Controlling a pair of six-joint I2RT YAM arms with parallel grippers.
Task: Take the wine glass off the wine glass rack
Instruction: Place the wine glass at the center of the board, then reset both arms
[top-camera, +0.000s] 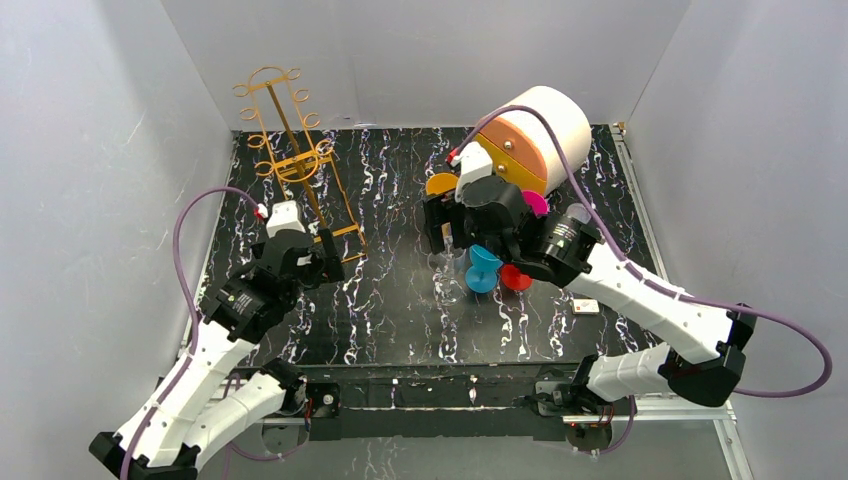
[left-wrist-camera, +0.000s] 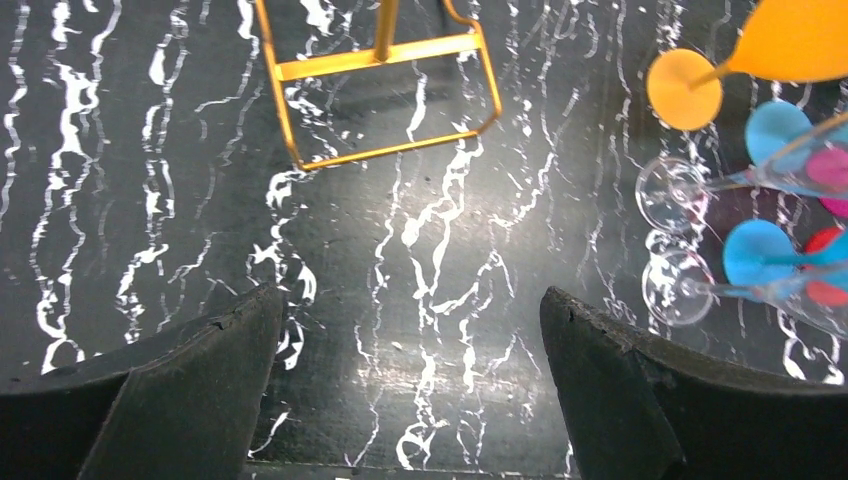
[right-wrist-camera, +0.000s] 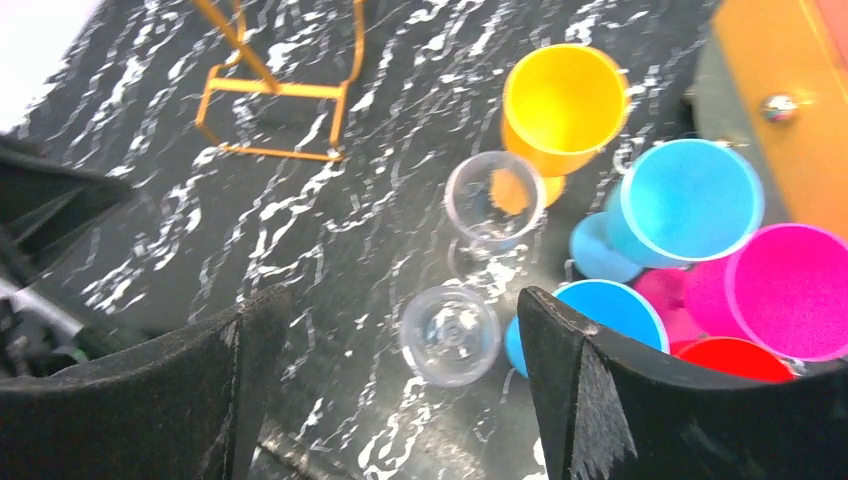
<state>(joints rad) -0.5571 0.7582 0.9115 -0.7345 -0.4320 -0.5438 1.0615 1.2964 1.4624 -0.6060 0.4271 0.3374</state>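
Observation:
The gold wire wine glass rack (top-camera: 290, 150) stands at the back left with nothing on its hooks; its rectangular base (left-wrist-camera: 385, 100) also shows in the left wrist view. A clear wine glass (right-wrist-camera: 450, 335) stands upright on the black marbled table, under and between the fingers of my right gripper (right-wrist-camera: 398, 300), which is open and touches nothing. A second clear glass (right-wrist-camera: 494, 200) stands just beyond it. My left gripper (left-wrist-camera: 410, 300) is wide open and empty, hovering just in front of the rack's base.
Coloured wine glasses crowd around the right gripper: yellow-orange (right-wrist-camera: 565, 100), two blue (right-wrist-camera: 690, 200), pink (right-wrist-camera: 790, 290), red (right-wrist-camera: 740, 360). A big white and orange drum (top-camera: 535, 135) sits at the back right. A small white piece (top-camera: 587, 306) lies beside the right arm. Grey walls enclose the table.

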